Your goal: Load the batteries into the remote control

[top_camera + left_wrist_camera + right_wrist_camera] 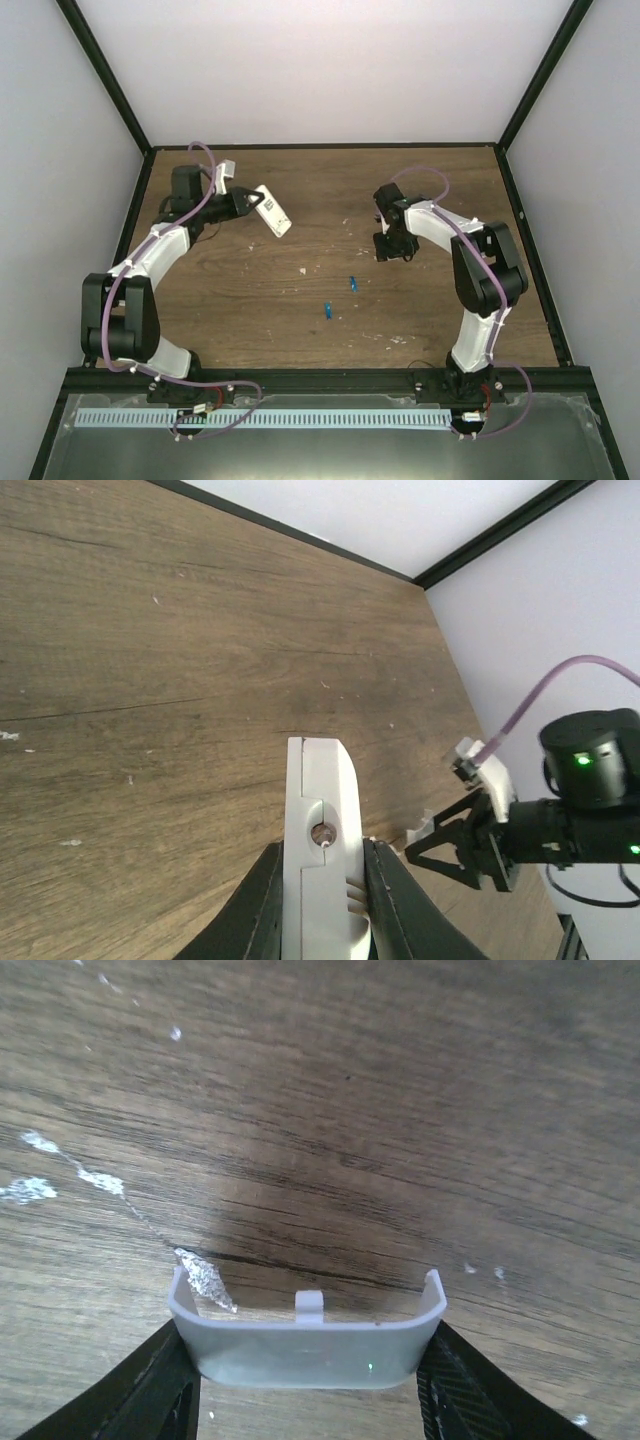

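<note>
My left gripper (250, 203) is shut on the remote control (272, 210), a slim white handset held tilted above the back left of the table. In the left wrist view the remote (320, 820) stands edge-on between the jaws of the left gripper (322, 865), showing a notch with a round hole. My right gripper (392, 250) hovers low over the table right of centre, open around a curved white plastic cover (310, 1352) with a small tab, which spans the right gripper (308, 1370). Two bright-blue batteries (352, 283) (327, 311) lie loose on the wood between the arms.
White flecks (205, 1278) are scattered over the brown wooden table (250, 300). A black frame (520, 250) and pale walls bound it on three sides. A slotted white strip (300, 418) runs along the near edge by the arm bases.
</note>
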### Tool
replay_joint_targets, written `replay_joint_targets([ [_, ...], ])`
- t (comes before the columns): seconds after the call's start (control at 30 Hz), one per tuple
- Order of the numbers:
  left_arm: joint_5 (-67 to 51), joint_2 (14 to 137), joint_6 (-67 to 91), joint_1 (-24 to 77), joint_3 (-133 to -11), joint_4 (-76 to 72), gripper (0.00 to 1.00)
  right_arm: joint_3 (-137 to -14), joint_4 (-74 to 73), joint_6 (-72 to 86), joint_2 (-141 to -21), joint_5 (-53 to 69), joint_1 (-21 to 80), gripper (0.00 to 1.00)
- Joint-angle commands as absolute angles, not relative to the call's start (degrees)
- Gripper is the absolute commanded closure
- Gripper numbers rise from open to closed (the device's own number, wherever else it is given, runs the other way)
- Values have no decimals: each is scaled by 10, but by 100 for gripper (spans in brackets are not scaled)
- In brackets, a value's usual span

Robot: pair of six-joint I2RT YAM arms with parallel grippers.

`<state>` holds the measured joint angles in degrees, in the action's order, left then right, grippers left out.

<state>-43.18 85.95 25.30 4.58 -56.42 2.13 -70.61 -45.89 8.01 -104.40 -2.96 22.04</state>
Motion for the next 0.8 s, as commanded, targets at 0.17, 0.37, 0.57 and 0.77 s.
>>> replay_joint_targets([
  [0.17,-505,842,239,50,-559,-19,100,-729,-463,80,-1078,-32,218,44],
  [0.37,-508,831,257,53,-526,-47,100,-736,-473,83,-1064,-35,218,28],
  [0.57,-448,796,353,87,-426,-166,100,-754,-495,102,-1027,-6,223,27],
  [0.77,-345,745,465,126,-322,-291,100,-754,-519,150,-1008,8,264,28],
])
